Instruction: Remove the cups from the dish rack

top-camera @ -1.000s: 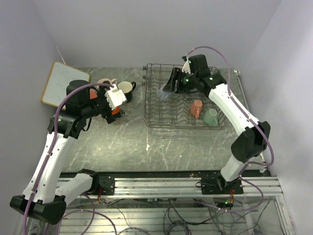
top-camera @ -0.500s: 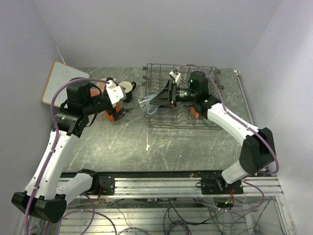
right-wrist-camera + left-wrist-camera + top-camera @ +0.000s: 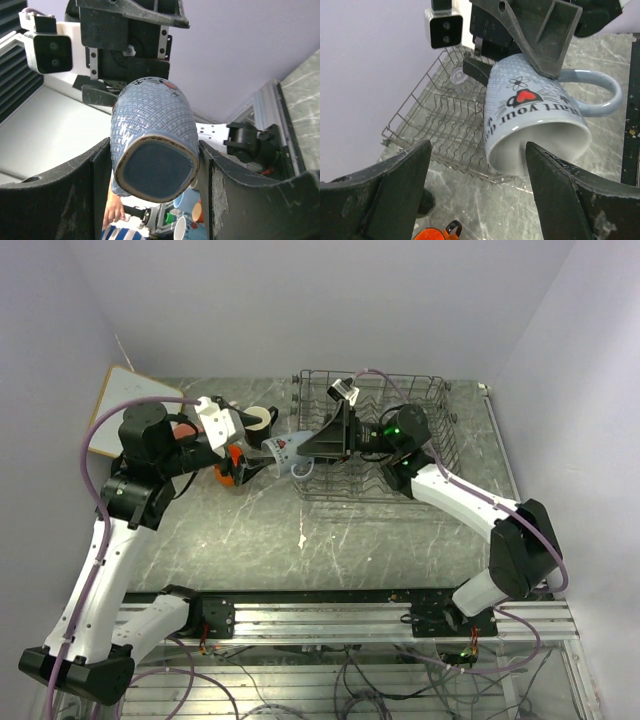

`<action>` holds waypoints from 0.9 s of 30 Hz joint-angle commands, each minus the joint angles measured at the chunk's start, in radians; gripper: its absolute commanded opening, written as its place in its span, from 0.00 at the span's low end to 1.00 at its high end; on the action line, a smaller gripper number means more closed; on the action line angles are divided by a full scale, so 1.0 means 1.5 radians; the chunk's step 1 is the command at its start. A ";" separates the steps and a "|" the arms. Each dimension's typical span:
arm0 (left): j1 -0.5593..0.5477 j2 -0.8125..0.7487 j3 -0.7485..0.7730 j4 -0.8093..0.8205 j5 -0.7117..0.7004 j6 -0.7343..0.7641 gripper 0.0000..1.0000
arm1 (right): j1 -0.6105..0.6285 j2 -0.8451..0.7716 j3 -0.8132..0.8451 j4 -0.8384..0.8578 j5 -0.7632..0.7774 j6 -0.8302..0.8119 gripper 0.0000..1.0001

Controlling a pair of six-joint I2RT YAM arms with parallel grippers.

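handover stage: right jaws grip the grey-blue mug (image 3: pixel 283 450), held in air beside the dish rack (image 3: pixel 372 373); left jaws wide open near its mouth. orange cup (image 3: pixel 228 473) and black mug (image 3: pixel 265 420) stand already on the bench (image 3: pixel 350 530).

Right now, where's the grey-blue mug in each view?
Top external: mug upper centre, just left of the rack.
Left wrist: mug centre-right, on its side, mouth toward the camera.
Right wrist: mug centre, base toward the camera.
Shared landmark: right gripper clamped on the mug, seen in all three.
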 commanded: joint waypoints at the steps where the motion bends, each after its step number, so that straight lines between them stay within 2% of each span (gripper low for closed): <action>1: -0.002 -0.006 0.032 0.055 0.045 -0.068 0.82 | 0.031 0.005 0.000 0.127 0.026 0.067 0.00; 5: -0.002 0.002 0.035 0.071 0.060 -0.111 0.66 | 0.053 0.024 0.021 0.148 0.050 0.079 0.00; 8: -0.002 0.005 0.033 0.066 0.054 -0.117 0.34 | 0.063 0.035 0.030 0.165 0.073 0.092 0.00; 10: -0.002 0.001 0.032 0.057 0.047 -0.111 0.17 | 0.066 0.042 0.033 0.162 0.085 0.093 0.00; 12: -0.002 -0.001 0.030 0.044 0.035 -0.105 0.08 | 0.069 0.049 0.035 0.158 0.091 0.092 0.00; 14: -0.002 0.002 0.031 0.015 0.023 -0.094 0.07 | 0.070 0.056 0.035 0.150 0.092 0.088 0.19; 16: -0.002 0.012 0.043 -0.037 0.003 -0.067 0.07 | 0.064 0.054 0.033 0.119 0.087 0.069 0.48; 18: -0.002 0.030 0.060 -0.103 -0.032 -0.020 0.07 | 0.044 0.042 0.029 0.056 0.086 0.031 0.68; 21: -0.002 0.073 0.090 -0.212 -0.115 0.056 0.07 | 0.005 0.013 0.034 -0.116 0.090 -0.066 0.87; 24: -0.002 0.137 0.113 -0.300 -0.225 0.109 0.07 | -0.050 -0.018 0.052 -0.346 0.120 -0.190 0.97; 25: -0.002 0.168 0.119 -0.327 -0.252 0.118 0.07 | -0.070 -0.029 0.061 -0.442 0.136 -0.228 0.98; 27: -0.003 0.208 0.126 -0.347 -0.294 0.119 0.07 | -0.119 -0.046 0.068 -0.552 0.175 -0.293 1.00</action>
